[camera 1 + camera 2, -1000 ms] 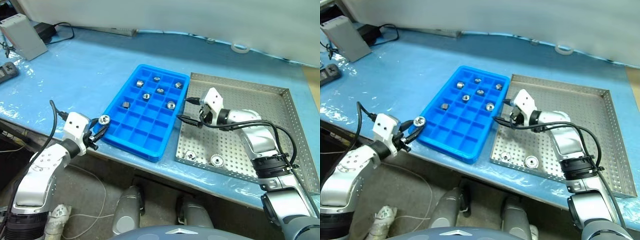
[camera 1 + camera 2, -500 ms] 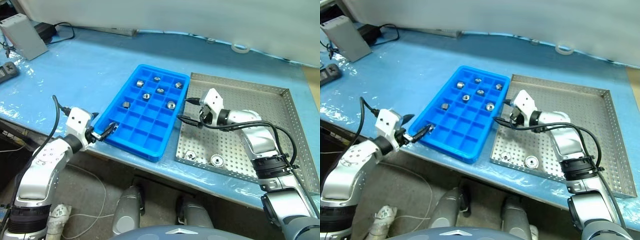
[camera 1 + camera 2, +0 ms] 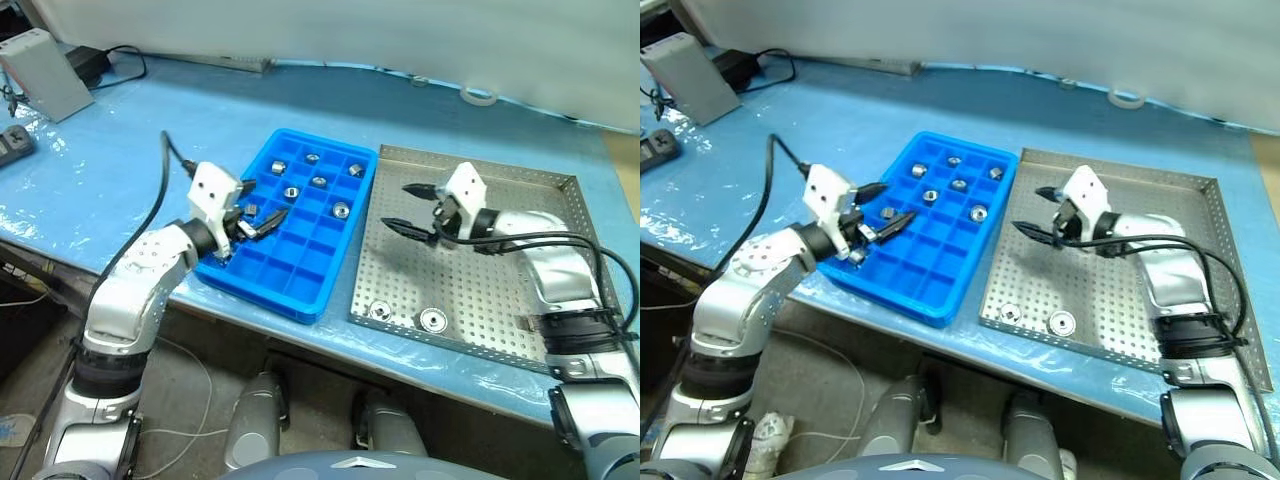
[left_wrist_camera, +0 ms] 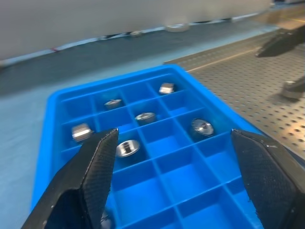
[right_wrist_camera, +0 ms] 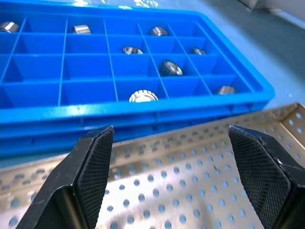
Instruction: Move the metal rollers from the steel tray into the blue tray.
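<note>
The blue tray (image 3: 262, 268) sits left of the steel tray (image 3: 520, 255), rims nearly touching. Several metal rollers (image 3: 320, 181) lie in the blue tray's far compartments, each in its own cell. Two more metal rollers (image 3: 380, 311) (image 3: 433, 320) rest on the steel tray's perforated floor near its front rim. My left gripper (image 3: 265, 200) hovers open over the blue tray's left side, with nothing between its fingers (image 4: 95, 171). Above the steel tray's left part, my right gripper (image 3: 397, 206) stands open and empty, pointing toward the blue tray.
A grey box (image 3: 45, 72) and black cables (image 3: 110, 60) lie at the table's far left. A roll of tape (image 3: 478, 97) lies behind the steel tray. The table's front edge runs just below both trays.
The left gripper let go of the roller it held beside the blue tray, then swung right and up over the tray. My right gripper drew back to the right over the steel tray.
</note>
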Tool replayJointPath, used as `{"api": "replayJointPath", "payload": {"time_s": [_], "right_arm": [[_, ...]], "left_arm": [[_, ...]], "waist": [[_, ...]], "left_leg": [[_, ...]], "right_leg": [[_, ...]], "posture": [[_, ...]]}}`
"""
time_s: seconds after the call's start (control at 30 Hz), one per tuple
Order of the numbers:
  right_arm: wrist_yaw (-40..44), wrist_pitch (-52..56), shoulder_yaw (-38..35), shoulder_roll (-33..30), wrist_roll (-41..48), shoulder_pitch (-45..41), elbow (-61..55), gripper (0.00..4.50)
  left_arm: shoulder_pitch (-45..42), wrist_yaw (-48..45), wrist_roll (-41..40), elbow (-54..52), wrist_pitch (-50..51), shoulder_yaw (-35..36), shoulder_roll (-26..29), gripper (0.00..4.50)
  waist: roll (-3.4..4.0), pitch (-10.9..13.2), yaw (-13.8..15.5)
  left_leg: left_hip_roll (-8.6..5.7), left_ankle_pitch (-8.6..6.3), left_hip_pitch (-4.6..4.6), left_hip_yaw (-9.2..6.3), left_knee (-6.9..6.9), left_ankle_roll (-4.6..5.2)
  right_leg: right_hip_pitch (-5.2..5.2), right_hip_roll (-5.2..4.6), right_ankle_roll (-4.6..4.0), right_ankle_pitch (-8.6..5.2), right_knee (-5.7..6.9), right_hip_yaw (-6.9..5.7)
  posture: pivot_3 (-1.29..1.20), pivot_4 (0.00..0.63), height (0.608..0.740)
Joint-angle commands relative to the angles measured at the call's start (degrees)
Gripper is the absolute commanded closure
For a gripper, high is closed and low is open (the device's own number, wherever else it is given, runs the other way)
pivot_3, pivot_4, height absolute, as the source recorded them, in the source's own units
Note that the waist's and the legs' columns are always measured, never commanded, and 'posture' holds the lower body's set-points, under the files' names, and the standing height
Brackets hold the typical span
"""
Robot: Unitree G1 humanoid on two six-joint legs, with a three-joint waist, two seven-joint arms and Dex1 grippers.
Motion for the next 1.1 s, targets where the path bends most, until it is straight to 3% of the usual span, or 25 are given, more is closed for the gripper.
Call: {"api": "replayJointPath", "payload": {"time_s": [0.03, 0.13, 0.47, 0.7, 0.77, 0.87, 1.1], "right_arm": [[-0.77, 2.53, -4.94, -2.72, 2.45, 4.54, -6.42, 0.47], [-2.47, 4.27, -7.16, -3.37, 3.18, 8.44, -10.48, 0.47], [-12.12, 7.58, -14.66, -1.28, 3.43, 20.33, -22.41, 0.47], [-18.87, 10.44, -20.29, 1.06, 3.50, 27.53, -30.47, 0.47], [-20.37, 11.52, -21.41, 1.92, 3.80, 29.90, -33.37, 0.47], [-22.34, 13.06, -23.38, 3.11, 4.04, 33.68, -37.13, 0.47], [-25.20, 15.73, -26.16, 6.29, 5.02, 41.94, -44.37, 0.47]], "left_arm": [[-4.33, -7.75, -0.59, 3.67, -2.43, -4.42, 1.01, 0.49], [-8.16, -12.31, 0.28, 8.37, -5.10, -7.32, 0.15, 0.49], [-31.53, -10.84, 11.43, 56.63, -27.99, -11.64, -20.29, 0.49], [-43.45, -7.05, 15.46, 80.82, -37.52, -9.30, -31.20, 0.49], [-45.67, -7.86, 16.14, 83.96, -38.60, -9.10, -32.86, 0.49], [-45.98, -18.37, 16.45, 83.46, -42.14, -10.00, -33.24, 0.49], [-41.86, -41.92, 16.50, 76.78, -46.67, -12.00, -27.45, 0.49]], "waist": [[0.00, 0.00, 0.07], [0.00, 0.00, -0.80], [0.09, -0.10, -4.16], [0.09, -0.10, -6.11], [0.10, -0.11, -6.74], [0.13, -0.12, -7.57], [0.13, -0.12, -10.38]], "left_leg": [[0.00, 0.00, -0.01, 0.00, 0.00, 0.02], [-0.01, -0.02, 0.00, 0.04, 0.04, 0.05], [-0.07, 0.09, 0.03, 0.11, 0.20, 0.48], [-0.08, -0.02, -0.27, 0.12, 0.25, 0.68], [-0.08, -0.04, -0.25, 0.12, 0.27, 0.71], [-0.08, -0.05, -0.20, 0.12, 0.26, 0.72], [-0.08, -0.07, -0.15, 0.13, 0.24, 0.74]], "right_leg": [[0.00, 0.00, 0.00, 0.00, -0.01, -0.01], [0.01, -0.01, 0.00, 0.00, 0.00, 0.03], [0.13, -0.03, 0.02, 0.19, -0.12, 0.16], [-0.07, -0.05, 0.02, 0.20, -0.26, 0.12], [-0.04, -0.05, 0.02, 0.20, -0.29, 0.12], [0.01, -0.05, 0.03, 0.19, -0.32, 0.11], [0.09, -0.04, 0.03, 0.19, -0.46, 0.09]], "posture": [[-0.13, 0.150, 0.740], [-0.18, 0.150, 0.740], [-0.37, 0.150, 0.740], [-0.50, 0.150, 0.740], [-0.54, 0.150, 0.740], [-0.58, 0.150, 0.740], [-0.64, 0.150, 0.740]]}}
